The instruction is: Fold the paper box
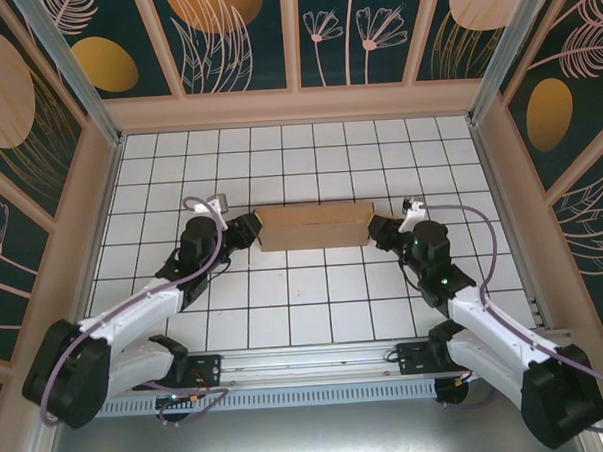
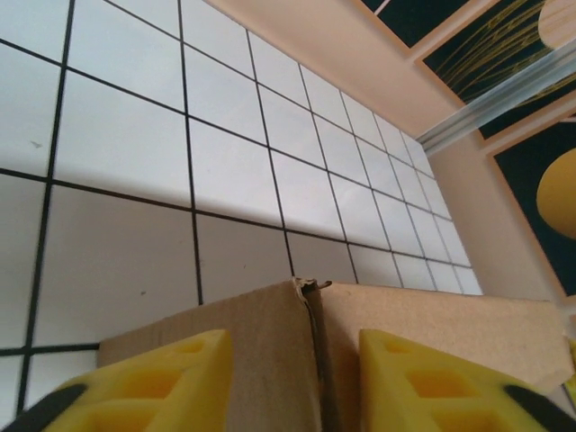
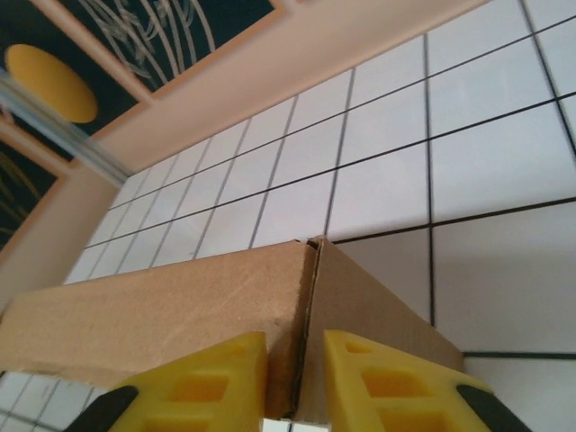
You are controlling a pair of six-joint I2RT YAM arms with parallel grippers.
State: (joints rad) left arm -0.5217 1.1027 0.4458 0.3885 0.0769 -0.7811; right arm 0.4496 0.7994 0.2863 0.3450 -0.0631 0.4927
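Observation:
The paper box [image 1: 317, 225] is a long, shallow brown cardboard shape lying across the middle of the tiled table. My left gripper [image 1: 257, 228] is at its left end, and my right gripper [image 1: 375, 228] is at its right end. In the left wrist view a frayed corner seam of the paper box [image 2: 261, 333] stands between the yellow fingers [image 2: 171, 378], which rest against the two faces beside it; the left gripper [image 2: 295, 360] is part open around that corner. In the right wrist view the right gripper [image 3: 295, 360] pinches the corner edge of the paper box [image 3: 162, 306] in a narrow gap.
A raised beige rim [image 1: 296, 106] and patterned dark wall panels enclose the white tiled floor [image 1: 278, 157] on three sides. An aluminium rail [image 1: 317, 360] runs along the near edge between the arm bases. Purple cables loop over both forearms.

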